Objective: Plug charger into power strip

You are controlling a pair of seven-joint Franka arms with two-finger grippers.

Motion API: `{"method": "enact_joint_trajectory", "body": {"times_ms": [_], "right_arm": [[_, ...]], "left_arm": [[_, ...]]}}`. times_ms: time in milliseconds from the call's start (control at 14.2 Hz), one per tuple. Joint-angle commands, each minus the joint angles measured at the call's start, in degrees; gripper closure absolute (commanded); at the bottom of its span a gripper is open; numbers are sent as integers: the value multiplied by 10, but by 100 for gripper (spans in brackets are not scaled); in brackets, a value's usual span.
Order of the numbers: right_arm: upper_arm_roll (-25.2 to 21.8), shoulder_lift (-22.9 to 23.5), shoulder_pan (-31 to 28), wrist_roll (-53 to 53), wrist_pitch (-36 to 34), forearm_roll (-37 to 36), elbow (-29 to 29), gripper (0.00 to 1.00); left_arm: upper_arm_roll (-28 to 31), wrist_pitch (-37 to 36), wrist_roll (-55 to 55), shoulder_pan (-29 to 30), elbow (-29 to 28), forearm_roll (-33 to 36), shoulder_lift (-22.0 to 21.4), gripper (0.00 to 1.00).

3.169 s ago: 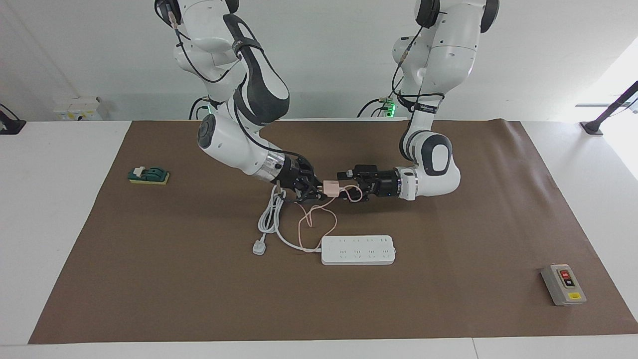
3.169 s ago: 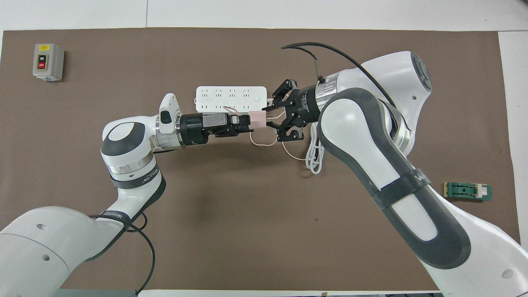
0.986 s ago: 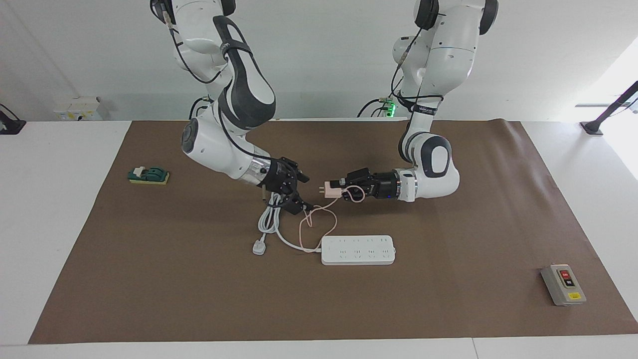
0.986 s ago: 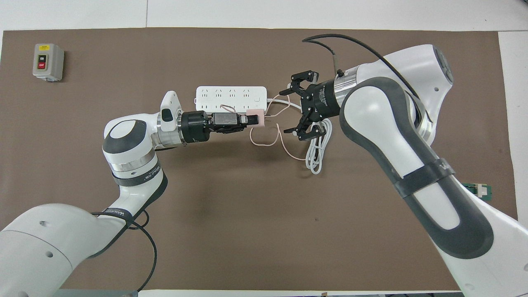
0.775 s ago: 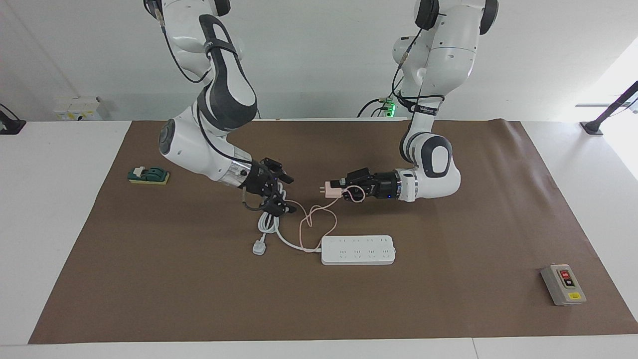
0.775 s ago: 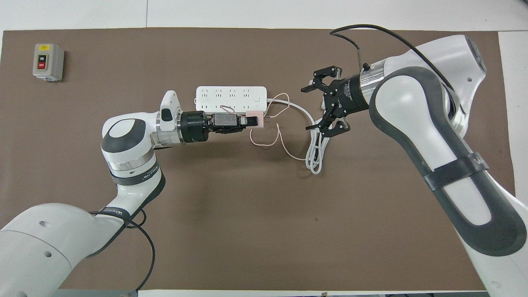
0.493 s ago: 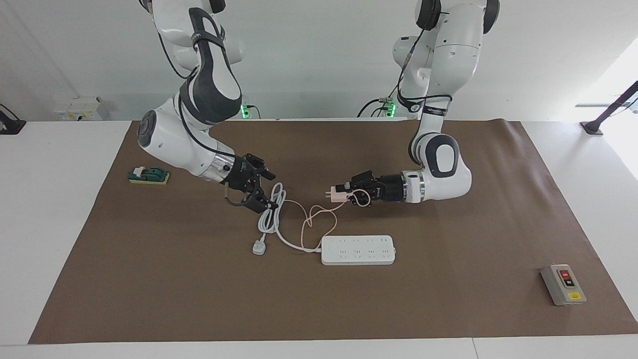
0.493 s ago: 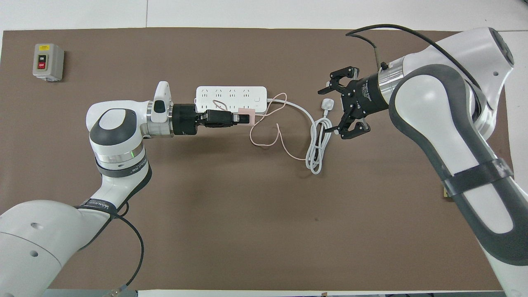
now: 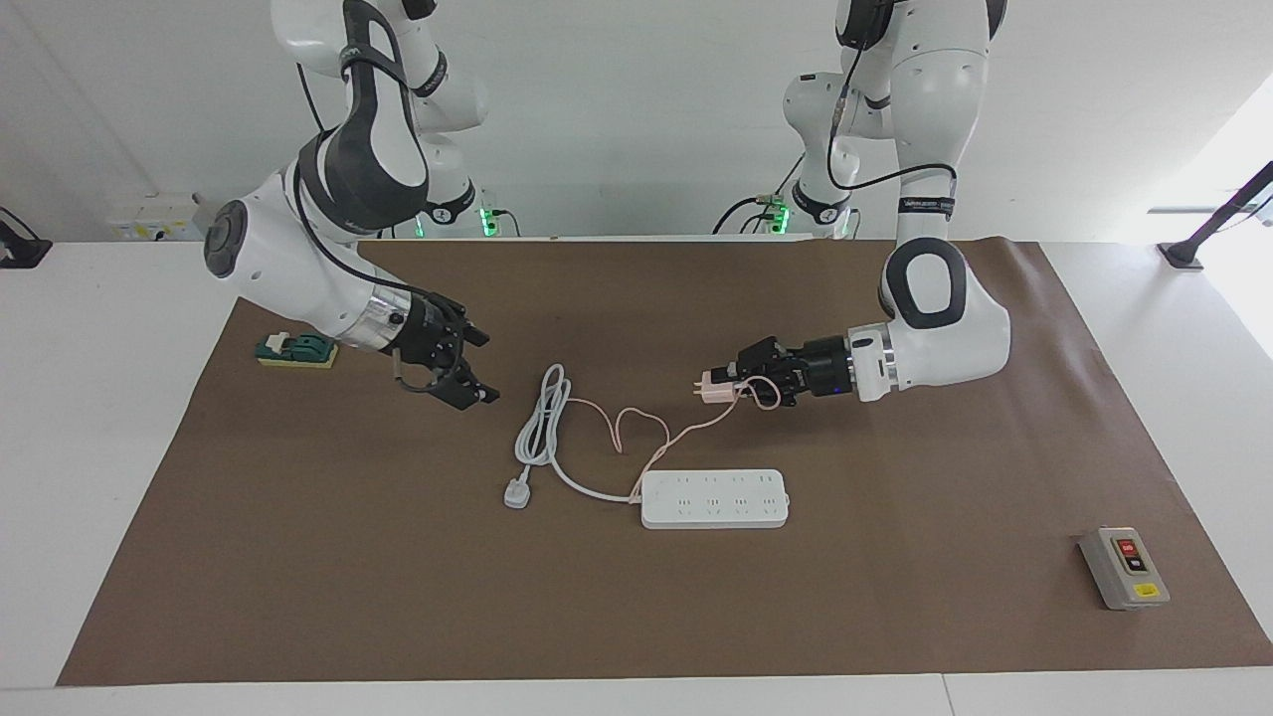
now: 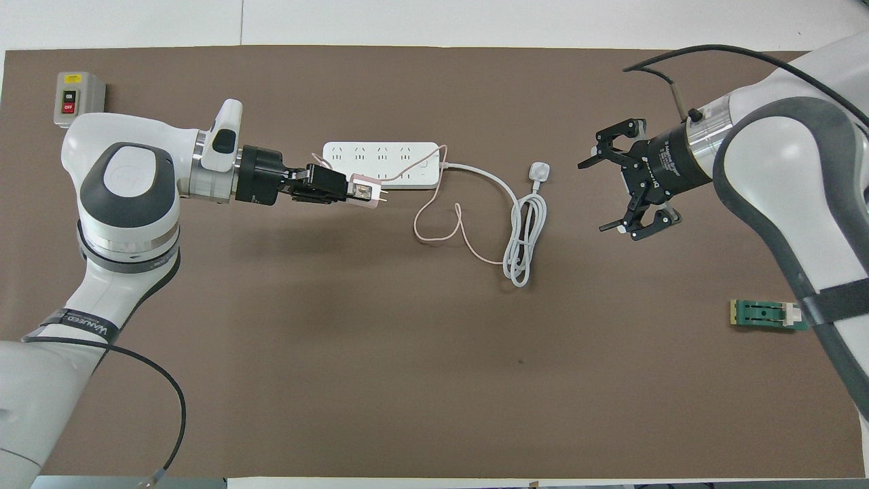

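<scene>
**Above the mat: charger aloft**

Across the facing view, the left gripper (image 9: pixel 724 384) pinches the charger (image 9: pixel 712 386) in the air, over the brown mat (image 9: pixel 895 617) beside the power strip (image 9: pixel 714 498) (its pink cable (image 9: pixel 636 423) trails down).

From overhead, the right gripper (image 10: pixel 611 182), fingers spread and empty, hangs over bare mat near the white plug (image 10: pixel 539 171).

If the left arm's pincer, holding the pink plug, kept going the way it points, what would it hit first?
Probably nothing soon. The left pincer holds the charger above the mat, pointing sideways toward the right pincer, which hangs open well away. Depth is unclear.
</scene>
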Motion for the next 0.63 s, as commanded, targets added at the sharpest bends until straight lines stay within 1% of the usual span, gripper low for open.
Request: {"method": "enact_joint_trajectory", "body": {"times_ms": [0, 70, 282, 423, 493, 563], "right_arm": [[5, -20, -19, -57, -29, -44, -4, 0], [6, -22, -26, -72, -38, -54, -3, 0], [5, -33, -39, -132, -58, -87, -3, 0], [5, -44, -45, -178, -67, -113, -3, 0], [5, -51, -46, -200, -74, -126, -3, 0], [5, -57, -46, -220, -81, -139, -3, 0]], "left_arm": [[0, -10, -113, 5, 14, 105, -48, 100], [1, -44, -159, 16, 36, 156, -55, 100], [2, -195, -264, 60, 130, 268, -49, 100], [2, -246, -266, 95, 145, 332, -50, 100], [2, -282, -258, 126, 150, 354, -50, 100], [2, -325, -241, 157, 173, 379, -46, 100]]}}
